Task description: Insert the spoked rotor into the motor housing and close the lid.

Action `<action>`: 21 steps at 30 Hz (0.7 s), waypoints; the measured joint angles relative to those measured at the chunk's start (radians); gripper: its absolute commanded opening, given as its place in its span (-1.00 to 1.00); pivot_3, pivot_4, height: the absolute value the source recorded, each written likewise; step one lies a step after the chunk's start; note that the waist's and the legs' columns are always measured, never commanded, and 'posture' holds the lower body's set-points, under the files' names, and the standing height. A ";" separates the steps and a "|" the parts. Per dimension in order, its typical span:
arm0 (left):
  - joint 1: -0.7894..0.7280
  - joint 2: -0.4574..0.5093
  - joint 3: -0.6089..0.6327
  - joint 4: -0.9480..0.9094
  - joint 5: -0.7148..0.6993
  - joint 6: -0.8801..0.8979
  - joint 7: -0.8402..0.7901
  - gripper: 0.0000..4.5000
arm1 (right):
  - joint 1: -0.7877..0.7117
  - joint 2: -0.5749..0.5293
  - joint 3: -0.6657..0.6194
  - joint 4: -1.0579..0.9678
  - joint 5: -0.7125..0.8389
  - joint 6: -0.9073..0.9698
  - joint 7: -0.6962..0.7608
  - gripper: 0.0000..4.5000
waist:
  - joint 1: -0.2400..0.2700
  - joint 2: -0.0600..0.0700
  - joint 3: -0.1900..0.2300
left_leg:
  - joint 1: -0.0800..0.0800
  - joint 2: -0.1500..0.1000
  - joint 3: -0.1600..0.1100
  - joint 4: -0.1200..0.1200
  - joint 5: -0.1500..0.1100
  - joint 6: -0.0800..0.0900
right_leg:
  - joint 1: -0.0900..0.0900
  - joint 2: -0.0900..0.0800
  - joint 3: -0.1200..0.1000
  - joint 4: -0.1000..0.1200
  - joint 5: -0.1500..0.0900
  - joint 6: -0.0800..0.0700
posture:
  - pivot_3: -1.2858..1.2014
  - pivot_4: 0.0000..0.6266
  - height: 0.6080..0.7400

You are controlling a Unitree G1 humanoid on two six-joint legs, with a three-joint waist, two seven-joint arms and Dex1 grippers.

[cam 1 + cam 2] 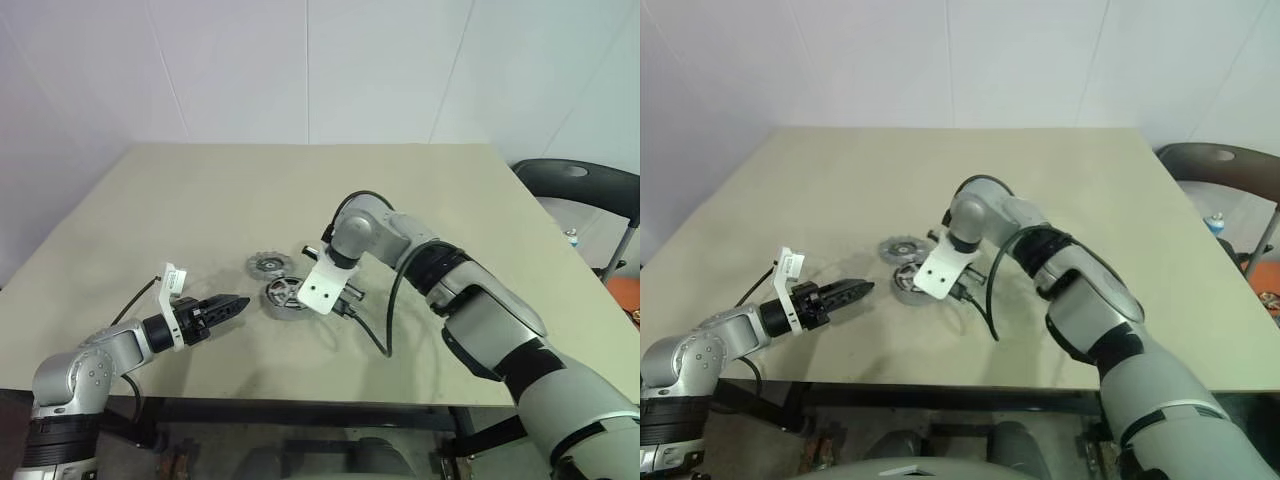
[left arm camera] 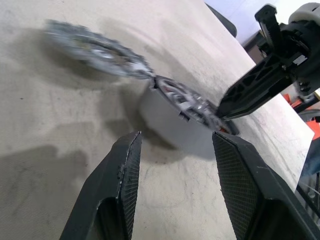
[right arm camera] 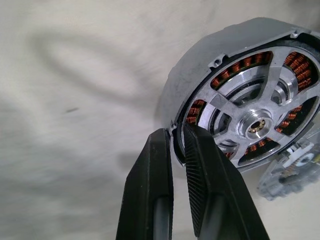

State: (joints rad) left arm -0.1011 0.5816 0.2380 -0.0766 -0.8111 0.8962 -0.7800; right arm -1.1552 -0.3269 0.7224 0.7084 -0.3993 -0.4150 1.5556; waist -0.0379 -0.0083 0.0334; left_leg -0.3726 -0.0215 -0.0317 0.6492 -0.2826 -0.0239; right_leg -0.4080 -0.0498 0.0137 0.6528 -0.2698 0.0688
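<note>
Spoked rotor (image 3: 254,116) flat (hub upward) in motor housing (image 3: 200,75).

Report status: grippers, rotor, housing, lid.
Right gripper pinching the motor housing rim. Left gripper open, short of it, empty. Spoked rotor seated in housing over the copper windings. Lid hanging open off housing rim, not fitted. Nothing in the way.

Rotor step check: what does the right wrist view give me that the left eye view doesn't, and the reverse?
Right wrist view: the spoked rotor sits inside the motor housing, copper windings showing between its spokes, and the right gripper appears to pinch the housing's rim. Left eye view: the left gripper points at the housing from the robot's left, above the table. Both: the lid hangs open off the housing's rim, not yet fitted.
</note>
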 measured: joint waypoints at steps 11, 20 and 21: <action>-0.090 -0.016 -0.062 0.087 0.043 -0.029 -0.044 0.08 | 0.023 -0.180 0.158 -0.303 0.246 0.726 0.057 -0.96 | -0.008 0.001 0.000 | -0.001 0.001 0.000 -0.002 0.000 0.000 | -0.003 0.001 0.002 0.000 0.000 -0.001 | 0.03 -1.00 1.00; -0.083 -0.016 -0.064 0.106 0.062 -0.032 -0.047 0.08 | 0.005 0.047 0.146 -0.284 0.264 1.289 0.028 -0.96 | -0.015 -0.002 -0.002 | 0.001 0.001 0.000 -0.001 0.000 0.000 | -0.002 0.001 0.002 0.001 0.001 -0.003 | 0.03 -1.00 1.00; -0.072 -0.016 -0.063 0.101 0.062 -0.032 -0.046 0.08 | -0.002 0.081 0.137 -0.261 0.264 1.342 0.014 -0.96 | -0.022 -0.003 -0.003 | 0.002 0.001 -0.001 -0.002 0.000 -0.001 | -0.002 0.002 0.002 0.002 0.002 -0.003 | 0.03 -1.00 1.00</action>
State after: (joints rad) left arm -0.1731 0.5653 0.1747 0.0240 -0.7490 0.8639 -0.8260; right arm -1.1570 -0.2454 0.8591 0.4470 -0.1351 0.9275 1.5701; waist -0.0604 -0.0111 0.0309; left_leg -0.3704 -0.0204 -0.0322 0.6475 -0.2826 -0.0244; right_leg -0.4102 -0.0475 0.0160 0.6544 -0.2680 0.0655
